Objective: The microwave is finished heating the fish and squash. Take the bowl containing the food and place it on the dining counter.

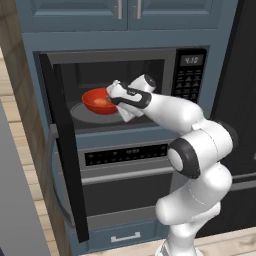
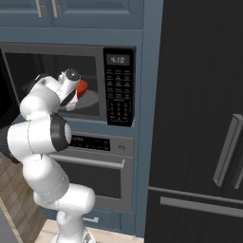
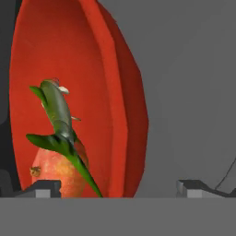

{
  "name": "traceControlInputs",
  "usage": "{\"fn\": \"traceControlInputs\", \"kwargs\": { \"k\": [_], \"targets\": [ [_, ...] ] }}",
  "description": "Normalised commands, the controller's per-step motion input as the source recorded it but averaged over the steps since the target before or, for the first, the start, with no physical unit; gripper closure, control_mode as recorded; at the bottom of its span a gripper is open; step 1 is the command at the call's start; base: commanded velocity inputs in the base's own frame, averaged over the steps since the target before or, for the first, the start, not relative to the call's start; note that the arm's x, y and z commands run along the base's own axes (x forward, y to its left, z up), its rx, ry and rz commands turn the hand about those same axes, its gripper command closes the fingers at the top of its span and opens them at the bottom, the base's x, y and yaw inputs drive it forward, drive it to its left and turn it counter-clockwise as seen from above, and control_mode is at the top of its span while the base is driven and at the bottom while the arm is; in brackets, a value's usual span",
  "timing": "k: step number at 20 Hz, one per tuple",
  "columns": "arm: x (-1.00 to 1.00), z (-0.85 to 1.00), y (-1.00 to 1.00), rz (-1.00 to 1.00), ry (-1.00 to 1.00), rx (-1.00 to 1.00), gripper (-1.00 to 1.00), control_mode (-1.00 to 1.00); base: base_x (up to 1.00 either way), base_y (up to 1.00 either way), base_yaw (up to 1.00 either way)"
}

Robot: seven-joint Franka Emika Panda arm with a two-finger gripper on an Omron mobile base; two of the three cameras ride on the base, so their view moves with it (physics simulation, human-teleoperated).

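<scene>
Red glossy bowl (image 3: 115,106) straddled by wide-open, empty gripper (image 3: 120,186), green fish (image 3: 57,120) and orange squash (image 3: 57,173) inside, microwave (image 1: 190,75) display reading 4:10 beside it

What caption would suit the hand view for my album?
Open gripper straddling the red bowl's rim, with green fish and orange squash inside.

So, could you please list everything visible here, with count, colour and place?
microwave: one, black, built into the blue cabinetry, door swung open to the left
bowl: one, red, on the microwave's turntable
fish: one, green, in the bowl
squash: one, orange-tan, in the bowl under the fish
oven: one, dark, below the microwave
refrigerator: one, black, right of the microwave
end effector: one, open, straddling the bowl's rim
</scene>
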Motion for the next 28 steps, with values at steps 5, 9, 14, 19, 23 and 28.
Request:
{"fn": "traceControlInputs", "kwargs": {
  "k": [5,9,14,19,23,28],
  "targets": [
    [0.21,-0.21,0.23,0.00,0.03,-0.05,-1.00,-1.00,0.00,0.00,0.00],
    [0.16,-0.28,0.22,0.00,0.04,-0.04,1.00,-1.00,0.00,0.00,0.00],
    [0.00,-0.03,0.00,0.00,0.02,0.00,1.00,-1.00,0.00,0.00,0.00],
    [0.00,0.00,0.00,0.00,0.00,0.00,1.00,-1.00,0.00,0.00,0.00],
    [-0.27,0.00,-0.04,0.00,-0.01,0.00,1.00,-1.00,0.00,0.00,0.00],
    [-0.84,0.01,-0.25,-0.01,-0.14,0.01,1.00,-1.00,0.00,0.00,0.00]
  ]
}}
